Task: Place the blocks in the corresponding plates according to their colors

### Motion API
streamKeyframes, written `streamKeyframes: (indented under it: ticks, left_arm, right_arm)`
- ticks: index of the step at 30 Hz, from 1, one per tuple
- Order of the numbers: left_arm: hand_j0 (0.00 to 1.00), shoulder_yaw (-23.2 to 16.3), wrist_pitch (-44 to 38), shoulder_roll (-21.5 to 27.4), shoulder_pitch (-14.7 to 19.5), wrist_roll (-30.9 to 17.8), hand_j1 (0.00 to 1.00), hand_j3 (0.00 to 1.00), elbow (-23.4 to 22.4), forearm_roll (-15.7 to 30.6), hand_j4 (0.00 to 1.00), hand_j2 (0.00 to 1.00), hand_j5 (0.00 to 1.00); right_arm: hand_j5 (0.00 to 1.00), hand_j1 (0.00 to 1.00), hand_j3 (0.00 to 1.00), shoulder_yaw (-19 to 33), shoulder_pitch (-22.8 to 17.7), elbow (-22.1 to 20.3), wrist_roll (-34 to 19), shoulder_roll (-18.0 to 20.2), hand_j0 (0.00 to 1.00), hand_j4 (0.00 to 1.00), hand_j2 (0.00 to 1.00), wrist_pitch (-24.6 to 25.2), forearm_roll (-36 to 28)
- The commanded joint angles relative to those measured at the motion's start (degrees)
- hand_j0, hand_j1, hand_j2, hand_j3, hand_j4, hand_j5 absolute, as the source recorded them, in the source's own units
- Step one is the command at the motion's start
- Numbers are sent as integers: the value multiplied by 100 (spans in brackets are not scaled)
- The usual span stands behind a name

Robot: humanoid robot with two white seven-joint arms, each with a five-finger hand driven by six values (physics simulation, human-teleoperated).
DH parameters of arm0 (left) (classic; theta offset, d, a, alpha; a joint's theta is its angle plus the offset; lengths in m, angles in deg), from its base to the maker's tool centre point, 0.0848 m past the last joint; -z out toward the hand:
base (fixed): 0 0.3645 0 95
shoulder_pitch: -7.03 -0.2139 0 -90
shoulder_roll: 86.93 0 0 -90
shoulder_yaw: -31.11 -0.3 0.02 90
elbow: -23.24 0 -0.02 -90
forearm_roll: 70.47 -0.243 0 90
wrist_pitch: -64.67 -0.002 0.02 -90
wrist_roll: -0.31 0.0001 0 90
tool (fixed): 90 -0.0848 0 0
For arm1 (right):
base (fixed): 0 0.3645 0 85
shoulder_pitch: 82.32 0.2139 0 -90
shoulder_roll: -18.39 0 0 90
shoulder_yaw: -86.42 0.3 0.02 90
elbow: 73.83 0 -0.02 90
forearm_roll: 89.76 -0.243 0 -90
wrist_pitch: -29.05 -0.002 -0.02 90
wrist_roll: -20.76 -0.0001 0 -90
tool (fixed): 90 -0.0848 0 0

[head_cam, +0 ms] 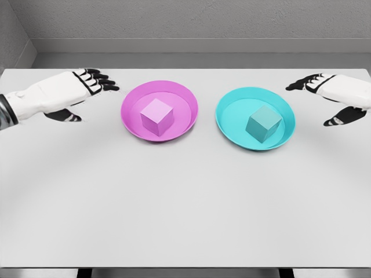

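**Both blocks sit in matching plates; hands hang free at the sides**

The matte pink cube rests inside the shallow round pink plate, slightly toward six o'clock of its centre. The matte teal cube sits in the shallow round cyan plate, turned a little on its base and near the plate's middle. Colours match, so the sorting looks finished.

The left hand, white-shelled with black fingertips, hovers at nine o'clock of the pink plate, fingers spread and grasping nothing. The right hand mirrors it at three o'clock of the cyan plate, likewise released and empty.

The main risk from here is a careless retreat. Each hand is near a plate rim, and the plates look light, smooth and glossy on the flat pale grey table; a sweeping finger could probably nudge a rim and slide or tip the plate. The cubes have crisp edges and flat faces, so they should stay put unless their plate is knocked.
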Motion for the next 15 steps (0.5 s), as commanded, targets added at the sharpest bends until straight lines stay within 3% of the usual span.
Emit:
streamKeyframes:
  ticks: [1, 4, 15]
  left_arm:
    - [100, 279, -10, 132, -9, -6, 100, 100, 13, 149, 100, 100, 100]
    - [100, 490, -10, 158, -237, -6, 100, 100, 13, 158, 100, 100, 100]
    - [100, 499, -10, 184, -264, -15, 100, 100, 22, 149, 100, 100, 100]
  right_arm:
    - [100, 100, 100, -13, 0, -9, 3, 7, 100, 100, 100, 17, -37]
    - [100, 100, 100, -13, 0, -1, 3, 16, 100, 100, 100, 17, -37]
    - [100, 100, 100, -39, 0, -9, 3, 7, 100, 100, 100, 17, -46]
